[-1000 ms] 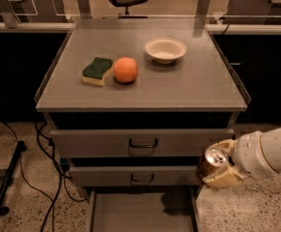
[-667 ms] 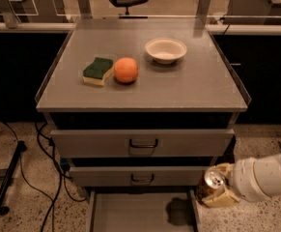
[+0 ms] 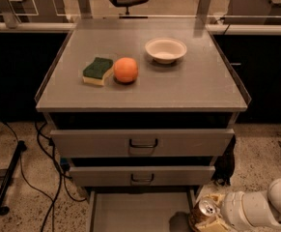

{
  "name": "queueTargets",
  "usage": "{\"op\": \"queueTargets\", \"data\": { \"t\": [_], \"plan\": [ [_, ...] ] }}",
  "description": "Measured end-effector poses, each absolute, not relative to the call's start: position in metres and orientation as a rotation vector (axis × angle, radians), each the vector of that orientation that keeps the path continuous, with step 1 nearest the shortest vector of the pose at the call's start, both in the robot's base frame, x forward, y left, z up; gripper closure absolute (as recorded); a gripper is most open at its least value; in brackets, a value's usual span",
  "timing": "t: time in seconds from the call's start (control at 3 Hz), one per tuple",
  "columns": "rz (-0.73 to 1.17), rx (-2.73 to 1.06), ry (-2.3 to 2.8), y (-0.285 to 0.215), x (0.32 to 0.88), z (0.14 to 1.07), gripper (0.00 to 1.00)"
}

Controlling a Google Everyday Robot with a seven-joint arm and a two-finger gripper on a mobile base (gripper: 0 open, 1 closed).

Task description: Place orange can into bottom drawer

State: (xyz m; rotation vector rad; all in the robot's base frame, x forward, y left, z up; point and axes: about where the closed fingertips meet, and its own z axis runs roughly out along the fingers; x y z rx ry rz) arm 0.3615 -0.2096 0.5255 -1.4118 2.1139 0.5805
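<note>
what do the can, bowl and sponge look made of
The orange can looks aluminium: shiny silver top with pull tab, held by the gripper at bottom right. The bowl: matte white, maybe paper or plastic. The sponge: yellow foam under a green scouring layer.

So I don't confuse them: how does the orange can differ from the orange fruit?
The orange can is a silver-topped cylinder; the orange fruit is a plain ball. The gripper holds the can low beside the bottom drawer; the fruit rests on the cabinet top. Both are orange.
</note>
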Motion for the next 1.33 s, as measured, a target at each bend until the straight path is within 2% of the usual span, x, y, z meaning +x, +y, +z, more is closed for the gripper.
{"op": "queueTargets", "data": {
  "t": [0.33,1.33],
  "plan": [
    [0.569,-1.423,2.116,-0.210,0.361,0.524,1.00],
    [0.538,-1.510,1.918,-0.196,0.397,0.427,1.00]
  ]
}}
